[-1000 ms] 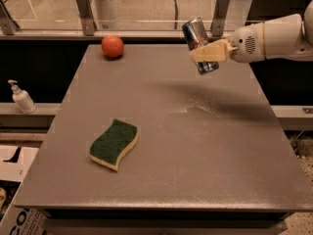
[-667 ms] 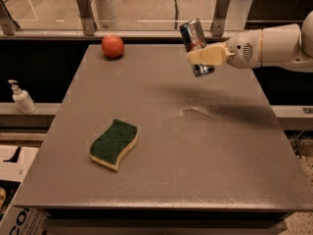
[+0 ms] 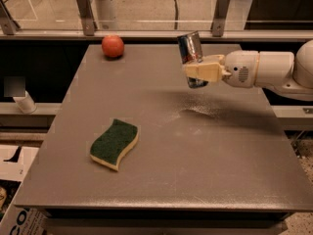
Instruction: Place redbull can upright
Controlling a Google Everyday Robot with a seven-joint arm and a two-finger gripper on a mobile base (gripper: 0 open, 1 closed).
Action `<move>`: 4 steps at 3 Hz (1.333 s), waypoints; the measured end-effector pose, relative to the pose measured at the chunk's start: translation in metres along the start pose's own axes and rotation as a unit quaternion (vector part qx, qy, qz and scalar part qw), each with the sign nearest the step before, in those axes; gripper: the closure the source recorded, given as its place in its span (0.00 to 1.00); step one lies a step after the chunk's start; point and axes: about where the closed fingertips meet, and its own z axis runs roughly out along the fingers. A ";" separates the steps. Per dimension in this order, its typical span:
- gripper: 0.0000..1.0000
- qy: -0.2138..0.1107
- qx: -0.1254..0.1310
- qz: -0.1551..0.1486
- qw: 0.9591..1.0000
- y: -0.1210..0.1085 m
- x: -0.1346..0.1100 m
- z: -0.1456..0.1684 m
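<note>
The redbull can (image 3: 190, 49) is a slim shiny can, held nearly upright and tilted a little, above the far right part of the grey table (image 3: 166, 146). My gripper (image 3: 199, 71) reaches in from the right and is shut on the can's middle, with its cream fingers (image 3: 208, 69) across it. The can's lower end shows just under the fingers and hangs clear of the table top.
A green sponge (image 3: 114, 143) with a yellow underside lies at the front left of the table. A red apple (image 3: 113, 46) sits at the far left. A white bottle (image 3: 23, 102) stands off the table to the left. A glass barrier runs behind the table.
My gripper has moved a little to the left with the can in it. The sponge and apple have not moved.
</note>
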 end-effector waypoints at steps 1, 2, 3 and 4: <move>1.00 0.000 0.000 0.000 1.000 0.000 0.000 0.000; 1.00 -0.024 -0.004 -0.019 1.000 0.004 -0.002 0.000; 1.00 -0.053 -0.009 -0.044 0.998 0.009 0.007 -0.003; 1.00 -0.071 -0.021 -0.076 0.994 0.014 0.019 -0.009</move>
